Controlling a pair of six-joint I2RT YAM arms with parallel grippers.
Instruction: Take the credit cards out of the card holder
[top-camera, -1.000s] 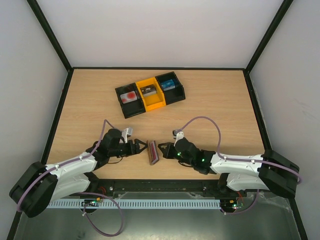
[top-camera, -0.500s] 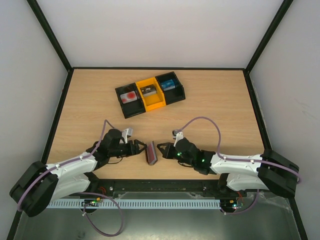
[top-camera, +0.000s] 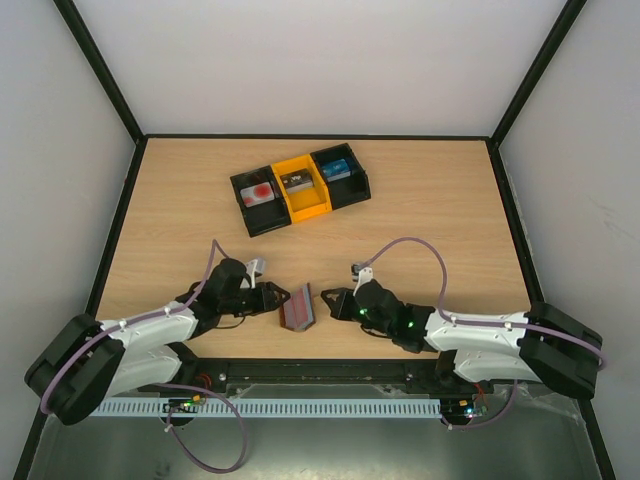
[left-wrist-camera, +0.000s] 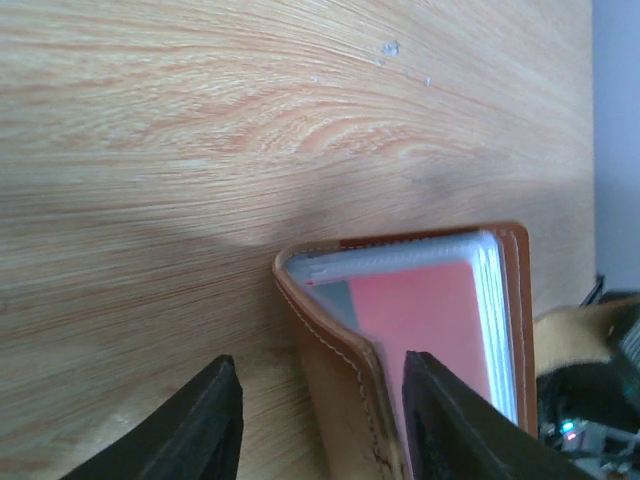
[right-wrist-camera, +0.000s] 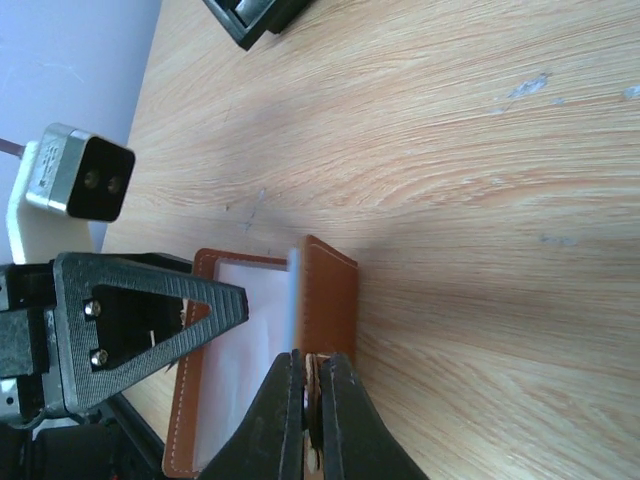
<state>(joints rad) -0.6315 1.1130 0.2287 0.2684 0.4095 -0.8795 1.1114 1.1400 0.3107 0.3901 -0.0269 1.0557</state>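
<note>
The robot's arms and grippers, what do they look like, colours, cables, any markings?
Both arms match: the left arm and right arm have white links, black joints and bulky black shoulder blocks. A mauve cable loops along each. The left gripper and right gripper are black and tapered. Small green lights glow near the right wrist.

place: probably robot lab | cue: white-walled booth (top-camera: 320, 60), wooden table (top-camera: 430, 230), bolted arms (top-camera: 150, 335)

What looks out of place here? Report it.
The wallet is held half open, not flat: the right end effector pinches one cover, the left end effector straddles the other. The tray sits skewed on the table.
</note>
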